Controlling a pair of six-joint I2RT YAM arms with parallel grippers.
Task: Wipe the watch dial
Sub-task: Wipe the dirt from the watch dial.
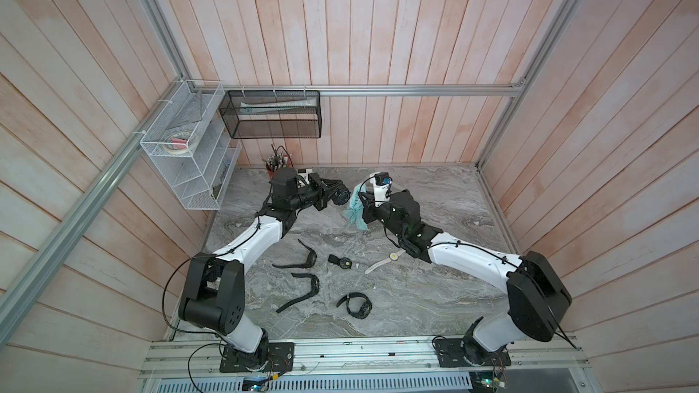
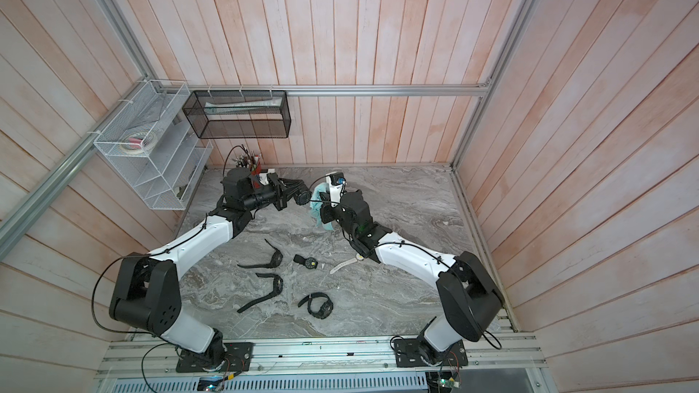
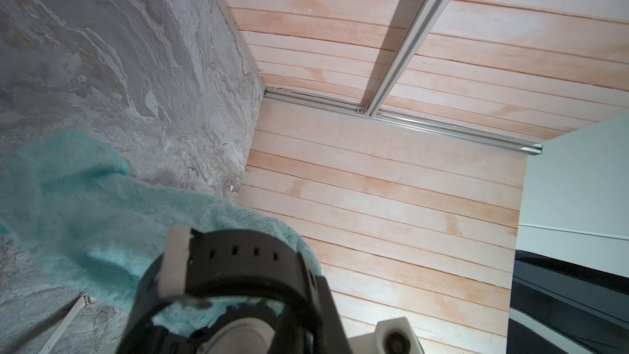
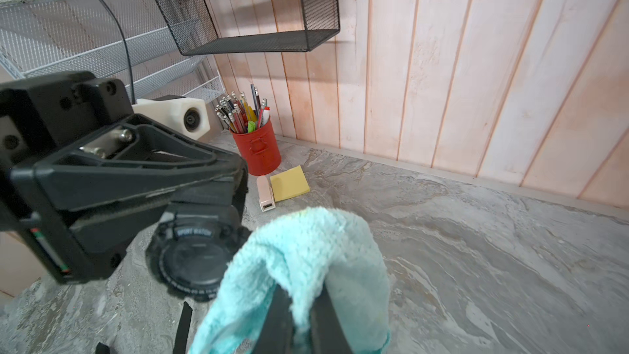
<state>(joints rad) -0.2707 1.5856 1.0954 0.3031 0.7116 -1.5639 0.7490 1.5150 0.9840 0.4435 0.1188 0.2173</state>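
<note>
The left fingers (image 4: 143, 182) are shut on the black watch (image 1: 342, 197), up over the back of the counter (image 1: 435, 296), and the right fingers (image 4: 326, 325) pinch the soft blue cloth (image 4: 306, 246) just beside it. The watch looks hard and light, so a hold near the strap keeps its glass free. The cloth hides one edge of the dial (image 4: 185, 265), so I cannot tell if they touch.

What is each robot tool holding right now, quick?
Left tool: shut on the black watch.
Right tool: shut on the teal cloth.
</note>
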